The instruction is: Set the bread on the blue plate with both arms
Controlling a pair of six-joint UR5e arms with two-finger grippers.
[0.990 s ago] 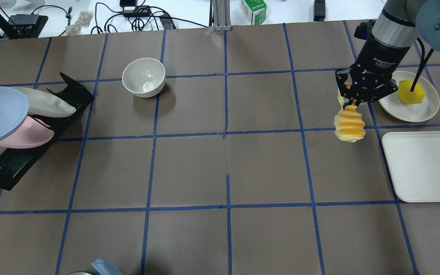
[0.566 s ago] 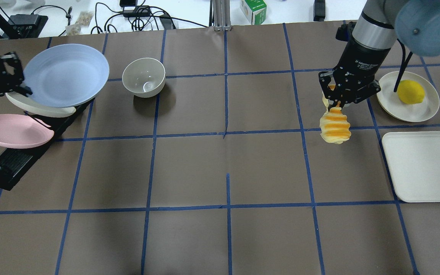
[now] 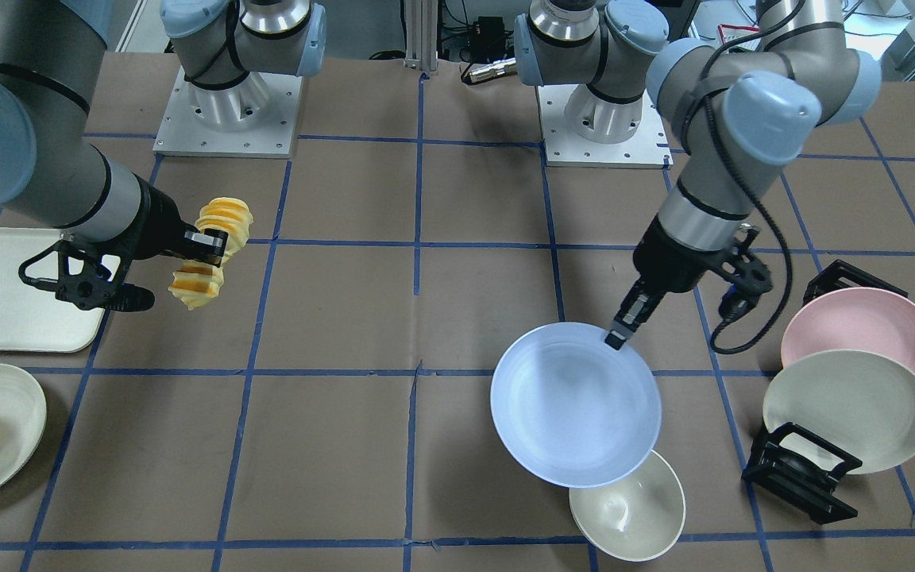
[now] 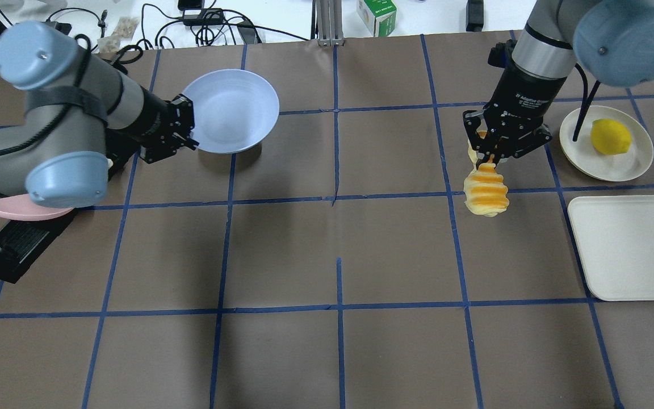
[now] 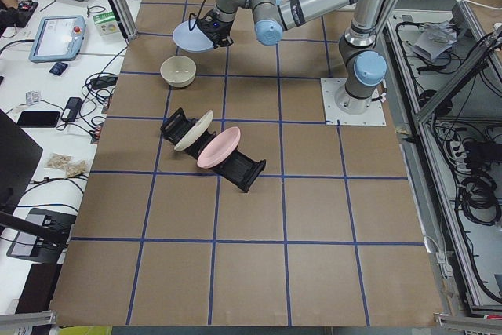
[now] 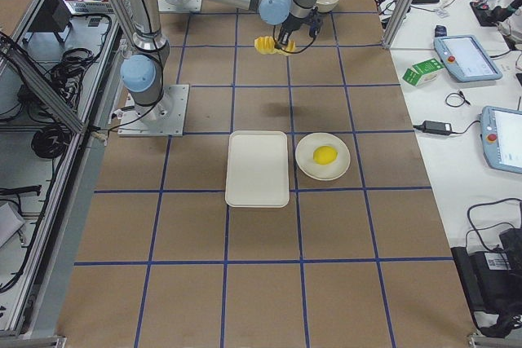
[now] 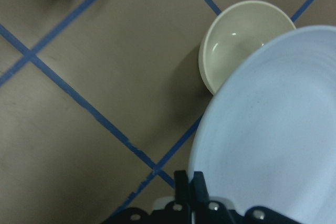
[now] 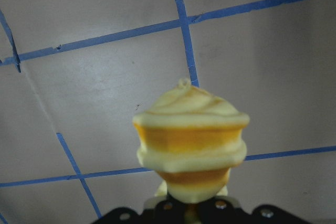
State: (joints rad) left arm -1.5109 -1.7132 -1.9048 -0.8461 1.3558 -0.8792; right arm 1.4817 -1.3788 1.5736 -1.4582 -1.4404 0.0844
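Right now I'm carrying both aloft: left gripper (image 4: 186, 132) pinching the plate (image 4: 233, 111) by its rim, right gripper (image 4: 491, 156) pinching the bread (image 4: 486, 194); next, I reckon, the plate needs setting down.

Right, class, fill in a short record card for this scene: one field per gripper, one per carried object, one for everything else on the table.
Left gripper: shut on the rim of the blue plate
Right gripper: shut on the bread
Plate position: held off the table, partly over the white bowl
Bread position: hanging in the air over bare table
Elsewhere: lemon on an off-white plate; white tray; pink plate and cream plate in a black rack
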